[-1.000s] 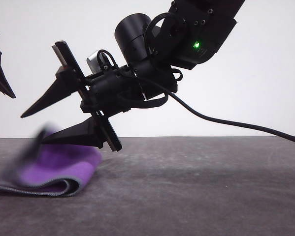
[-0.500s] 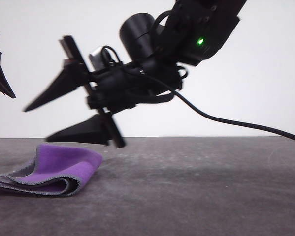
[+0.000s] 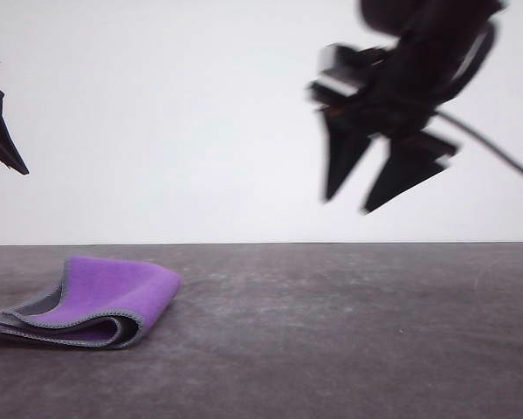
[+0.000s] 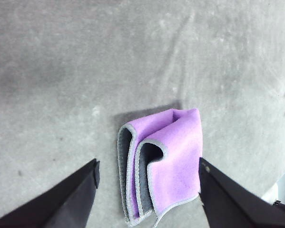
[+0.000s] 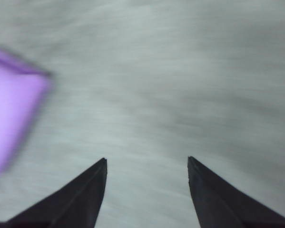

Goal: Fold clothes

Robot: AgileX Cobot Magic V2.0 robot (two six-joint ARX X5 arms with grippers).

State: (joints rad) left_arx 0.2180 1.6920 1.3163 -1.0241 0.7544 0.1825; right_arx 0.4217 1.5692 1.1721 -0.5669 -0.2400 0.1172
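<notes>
1. The cloth (image 3: 86,301) lies on the grey bench (image 3: 348,332) at about 8 o'clock in the front view. It is folded over on itself, purple face outward, with the dark grey face and pale stitched edging showing along the open side.
2. The left wrist view shows the cloth (image 4: 163,161) doubled into loose layers whose edges are not aligned. One loop stands open rather than pressed flat.
3. The right gripper (image 3: 375,192) hangs high at about 2 o'clock in the front view, well apart from the cloth. Its fingers are spread and hold nothing. The picture is blurred there.
4. The left gripper (image 4: 147,199) hovers above the cloth, fingers spread to either side of it and not touching it. It holds nothing.
5. Handling judgement: the cloth looks light, soft and limp. It will likely sag and unfold if lifted by a single layer, and may slide on the bench if pushed.
6. Hold judgement: a pinch at a stitched corner or across all layers at the open edge seems soundest, since the edging gives firmer purchase.
</notes>
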